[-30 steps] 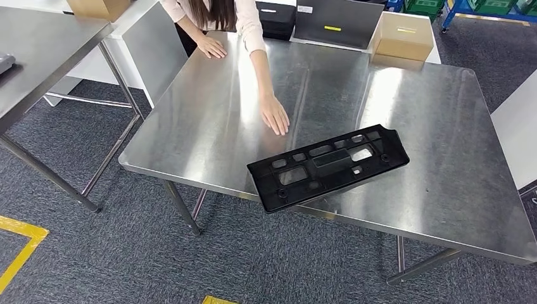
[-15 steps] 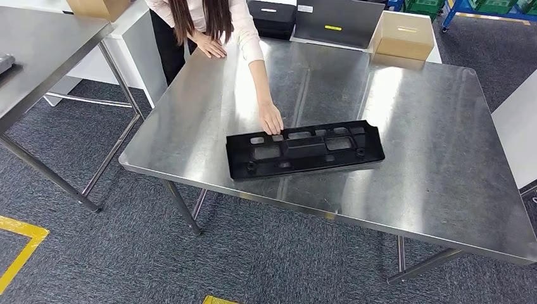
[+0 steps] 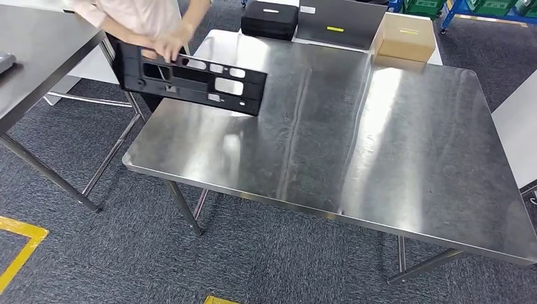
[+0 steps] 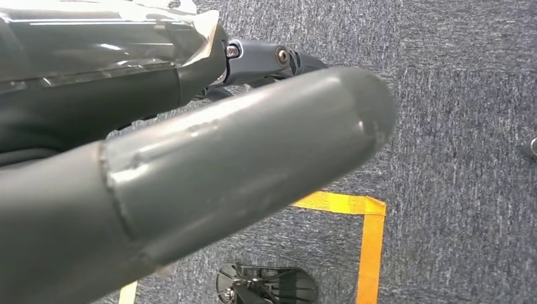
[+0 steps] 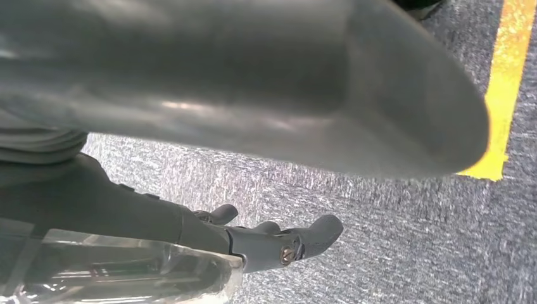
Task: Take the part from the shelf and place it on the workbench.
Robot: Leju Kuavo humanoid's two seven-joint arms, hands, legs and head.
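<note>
**Now off the worktop: part in a person's hands**

Left hand [image 4: 190,183] and right hand [image 5: 253,95] hang over carpet, holding nothing; how far the fingers spread, cannot tell. One black part [image 3: 190,76], lying flat on the worktop [image 3: 380,152] half a second ago, is lifted by a person's hand [image 3: 170,43] past the far left corner. Judgement: placement done, scene being reset. Count: one part, one cardboard box [image 3: 404,35], one black case [image 3: 271,18].

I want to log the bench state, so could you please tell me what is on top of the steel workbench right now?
The workbench top is bare steel in the head view. The black part is held above its far left corner by a person's hand. That corner underneath the part is hidden.
</note>
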